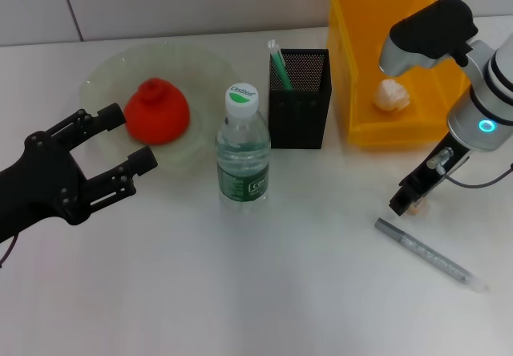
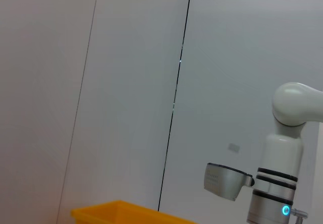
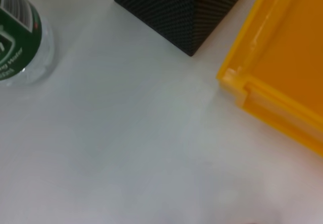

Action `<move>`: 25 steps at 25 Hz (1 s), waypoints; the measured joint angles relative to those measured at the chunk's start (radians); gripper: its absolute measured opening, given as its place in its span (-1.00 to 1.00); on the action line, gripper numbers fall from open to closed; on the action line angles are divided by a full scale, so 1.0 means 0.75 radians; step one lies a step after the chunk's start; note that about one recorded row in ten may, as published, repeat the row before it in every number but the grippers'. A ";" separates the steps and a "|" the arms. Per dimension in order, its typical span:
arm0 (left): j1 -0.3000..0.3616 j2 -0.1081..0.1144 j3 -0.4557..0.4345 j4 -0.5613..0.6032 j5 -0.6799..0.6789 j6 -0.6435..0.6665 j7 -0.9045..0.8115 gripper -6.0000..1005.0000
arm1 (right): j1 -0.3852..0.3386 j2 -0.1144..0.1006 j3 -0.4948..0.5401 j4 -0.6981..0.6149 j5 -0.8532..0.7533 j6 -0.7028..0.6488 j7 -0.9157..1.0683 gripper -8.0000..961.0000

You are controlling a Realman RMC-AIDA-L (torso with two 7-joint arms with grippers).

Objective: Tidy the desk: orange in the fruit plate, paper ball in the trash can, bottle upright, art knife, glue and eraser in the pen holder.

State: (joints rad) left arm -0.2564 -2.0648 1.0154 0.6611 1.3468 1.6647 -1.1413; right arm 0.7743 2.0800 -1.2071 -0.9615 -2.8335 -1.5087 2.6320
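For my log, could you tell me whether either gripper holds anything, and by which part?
The left gripper is open and empty. The right gripper is low over a small beige thing; whether it grips cannot be told.

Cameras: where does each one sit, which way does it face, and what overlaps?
Head view: above, looking forward and down at the desk; left hand open beside the fruit plate, right hand low by the art knife.
Left wrist view: faces the wall, level or upward; shows the right arm, none of its own.
Right wrist view: looks down at the desk; no arm visible.
Shared: trash can in all three; bottle and pen holder in head and right wrist.
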 joint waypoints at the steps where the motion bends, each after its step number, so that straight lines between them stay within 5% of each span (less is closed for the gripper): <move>1: 0.000 0.000 0.000 0.000 0.000 0.000 0.000 0.56 | 0.000 0.000 0.000 0.000 0.000 0.000 0.000 0.03; 25: -0.002 0.002 0.000 -0.002 -0.006 -0.001 0.000 0.56 | 0.023 0.000 0.000 0.040 -0.004 0.019 0.009 -0.45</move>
State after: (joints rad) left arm -0.2575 -2.0630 1.0154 0.6596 1.3421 1.6643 -1.1412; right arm 0.7916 2.0800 -1.2073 -0.9316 -2.8366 -1.4943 2.6385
